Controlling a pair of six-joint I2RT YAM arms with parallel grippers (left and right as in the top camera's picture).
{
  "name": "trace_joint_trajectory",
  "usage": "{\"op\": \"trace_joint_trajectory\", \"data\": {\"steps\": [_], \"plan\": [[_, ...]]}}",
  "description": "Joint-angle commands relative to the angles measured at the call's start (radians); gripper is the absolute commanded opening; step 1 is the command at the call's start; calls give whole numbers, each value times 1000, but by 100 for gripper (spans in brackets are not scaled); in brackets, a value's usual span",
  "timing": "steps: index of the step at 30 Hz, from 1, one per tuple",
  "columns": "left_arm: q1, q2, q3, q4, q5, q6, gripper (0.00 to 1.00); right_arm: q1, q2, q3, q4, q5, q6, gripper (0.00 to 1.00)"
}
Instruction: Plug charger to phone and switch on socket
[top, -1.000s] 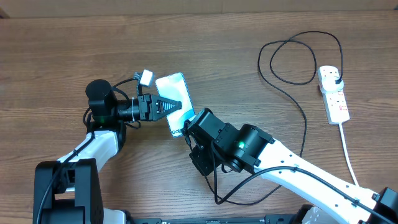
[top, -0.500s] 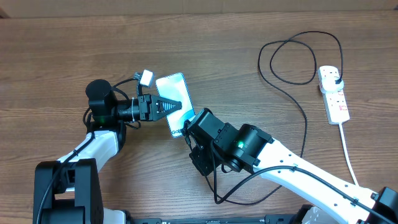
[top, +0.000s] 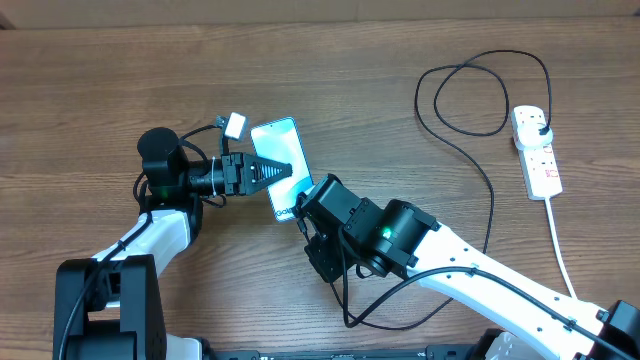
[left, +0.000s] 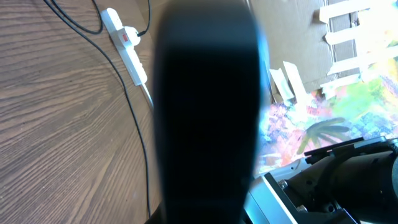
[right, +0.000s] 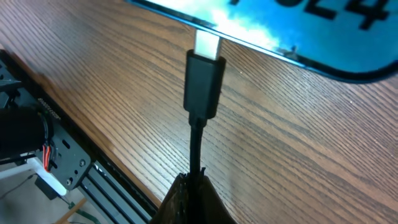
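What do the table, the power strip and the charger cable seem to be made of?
The table looks like wood or wood-pattern laminate, matt, with brown grain lines. The power strip seems smooth white moulded plastic. The charger cable has a black, probably rubbery sheath, since it bends in loose loops; its connector tip looks like bright metal.

The left arm (top: 165, 225) is stretched out level toward the right, and the left gripper (top: 288, 170) is drawn together to a closed point. The right arm (top: 480, 265) is reached in from the lower right toward the upper left, with the wrist angled downward. The right gripper (top: 303, 206) is clamped shut, and the charger (right: 203, 81) is pinched by its cable between the fingers (right: 177, 205).
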Motion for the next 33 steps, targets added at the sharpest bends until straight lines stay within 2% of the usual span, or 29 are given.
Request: {"op": "trace_joint_trajectory", "data": {"steps": [1,27,33], "plan": [[-5,-1,16,5,38,27,4,5,3,-3,9,32,25,4],[-5,-1,16,4,-12,27,4,5,3,-3,12,-13,30,4],[-5,-1,16,5,-11,33,4,5,3,-3,10,6,76,4]]}}
